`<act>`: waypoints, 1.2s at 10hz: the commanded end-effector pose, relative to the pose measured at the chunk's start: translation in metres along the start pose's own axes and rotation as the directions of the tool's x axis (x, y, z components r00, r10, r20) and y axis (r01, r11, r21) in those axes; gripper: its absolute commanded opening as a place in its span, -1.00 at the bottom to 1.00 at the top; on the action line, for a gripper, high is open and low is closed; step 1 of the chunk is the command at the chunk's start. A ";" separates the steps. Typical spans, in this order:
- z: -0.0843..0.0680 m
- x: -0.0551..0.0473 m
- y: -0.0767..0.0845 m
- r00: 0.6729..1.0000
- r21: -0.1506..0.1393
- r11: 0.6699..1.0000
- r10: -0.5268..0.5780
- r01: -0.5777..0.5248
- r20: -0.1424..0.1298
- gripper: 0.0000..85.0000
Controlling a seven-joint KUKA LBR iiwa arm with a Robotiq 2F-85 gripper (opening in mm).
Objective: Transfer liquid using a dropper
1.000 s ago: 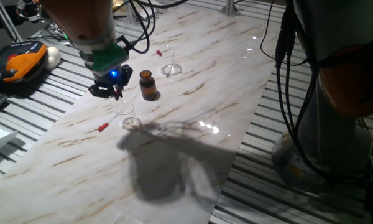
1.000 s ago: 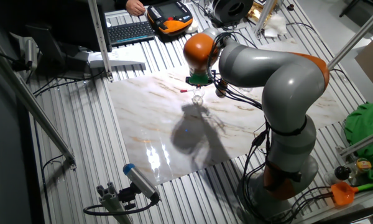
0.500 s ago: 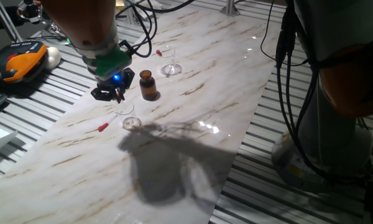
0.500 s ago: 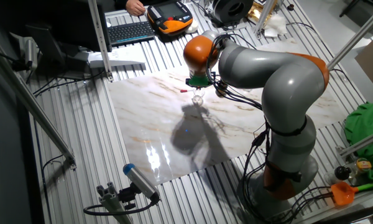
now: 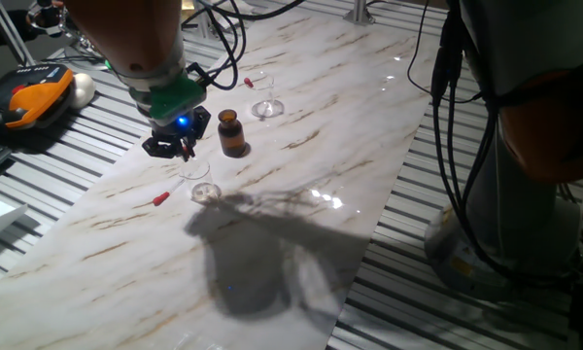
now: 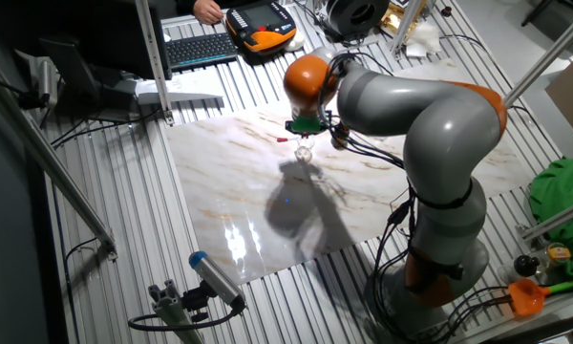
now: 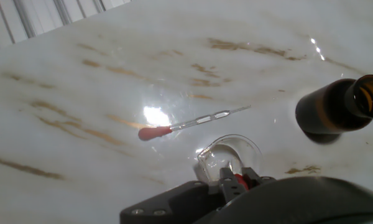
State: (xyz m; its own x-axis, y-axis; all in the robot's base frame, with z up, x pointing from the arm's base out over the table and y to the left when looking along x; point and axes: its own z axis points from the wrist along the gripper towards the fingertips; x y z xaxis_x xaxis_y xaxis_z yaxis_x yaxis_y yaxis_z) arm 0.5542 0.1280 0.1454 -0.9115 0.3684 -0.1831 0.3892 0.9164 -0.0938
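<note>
My gripper (image 7: 236,181) is shut on a dropper whose red bulb shows between the fingers in the hand view. It hangs right over a small clear glass (image 7: 227,155) on the marble table. A second dropper (image 7: 193,122) with a red bulb lies flat on the table just beyond the glass. The open brown bottle (image 7: 334,106) stands to the right. In one fixed view the gripper (image 5: 184,148) is above the glass (image 5: 203,188), left of the brown bottle (image 5: 232,133). The other fixed view shows the gripper (image 6: 304,136) over the glass (image 6: 304,151).
Another clear stemmed glass (image 5: 267,103) stands behind the bottle, with a small red-tipped item (image 5: 248,83) beside it. The loose dropper's red bulb (image 5: 160,198) lies near the table's left edge. An orange pendant (image 5: 26,98) and keyboard sit off the table.
The hand dipped slightly down and right toward the glass in the first half second, then stayed still. Bottle, glasses and loose dropper have not moved.
</note>
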 end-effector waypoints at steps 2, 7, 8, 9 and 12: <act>0.000 0.000 0.000 1.000 0.026 1.000 0.007 -0.007 -0.020 -0.60; 0.002 0.001 0.000 1.000 0.046 0.999 0.013 -0.012 -0.016 -0.60; 0.004 0.003 0.001 1.000 0.052 0.999 0.011 -0.011 -0.008 -0.60; 0.006 0.004 0.001 1.000 0.051 0.999 0.011 -0.011 -0.002 -0.60; 0.012 0.006 0.002 1.000 0.056 0.998 0.010 -0.011 0.017 -0.60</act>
State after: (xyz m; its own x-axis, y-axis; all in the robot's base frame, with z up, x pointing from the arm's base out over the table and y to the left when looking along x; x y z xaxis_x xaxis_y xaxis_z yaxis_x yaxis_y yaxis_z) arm 0.5513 0.1300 0.1324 -0.9052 0.3749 -0.2000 0.4060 0.9020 -0.1468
